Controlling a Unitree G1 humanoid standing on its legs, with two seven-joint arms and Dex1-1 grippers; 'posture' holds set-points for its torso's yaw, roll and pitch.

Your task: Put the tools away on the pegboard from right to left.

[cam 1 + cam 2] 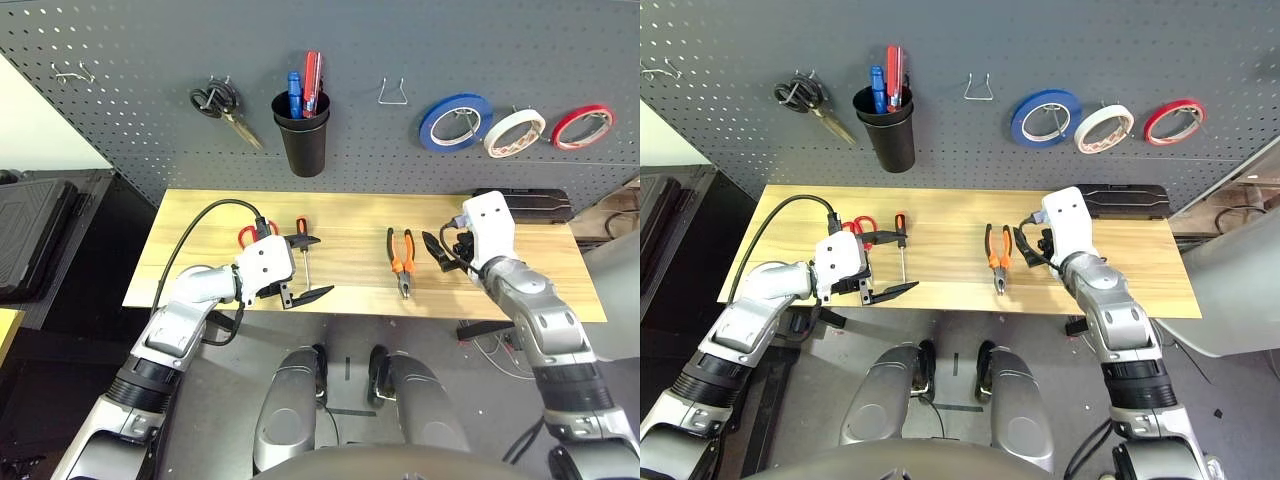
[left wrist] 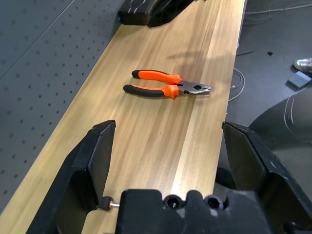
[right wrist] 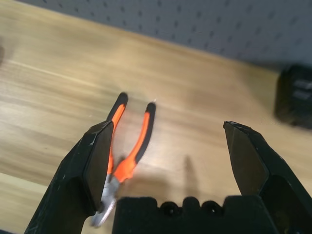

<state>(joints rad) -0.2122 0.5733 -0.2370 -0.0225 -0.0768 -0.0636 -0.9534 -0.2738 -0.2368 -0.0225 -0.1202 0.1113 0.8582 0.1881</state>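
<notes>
While the pliers (image 1: 401,259) lie flat on the wooden table (image 1: 540,275) with their orange-and-black handles toward the pegboard (image 1: 130,90), the right claw (image 1: 436,252) hangs just beside them on their right, not touching. Its two black fingers (image 3: 95,168) stand wide apart with nothing between them; in the right wrist view the pliers lie beneath the gap, close to one finger.

Farther left on the table, the screwdriver (image 1: 303,252) lies with its black-and-orange handle toward the pegboard, and the red-handled scissors (image 1: 254,234) lie just left of it, partly hidden by the left arm. The left claw (image 1: 309,267) sits over the screwdriver, fingers spread wide and holding nothing; neither finger touches the tool. In the left wrist view the pliers lie well ahead of it.

On the pegboard, the cream-white tape ring (image 1: 514,132) hangs on a hook between a blue tape ring (image 1: 454,122) and a red tape ring (image 1: 583,126). A bare wire hook (image 1: 392,93) sits left of the blue ring. A black cup (image 1: 301,135) holds red and blue tools, and black-handled scissors (image 1: 222,108) hang left of it. A black case (image 1: 535,203) lies at the table's back right edge, behind the right claw.
</notes>
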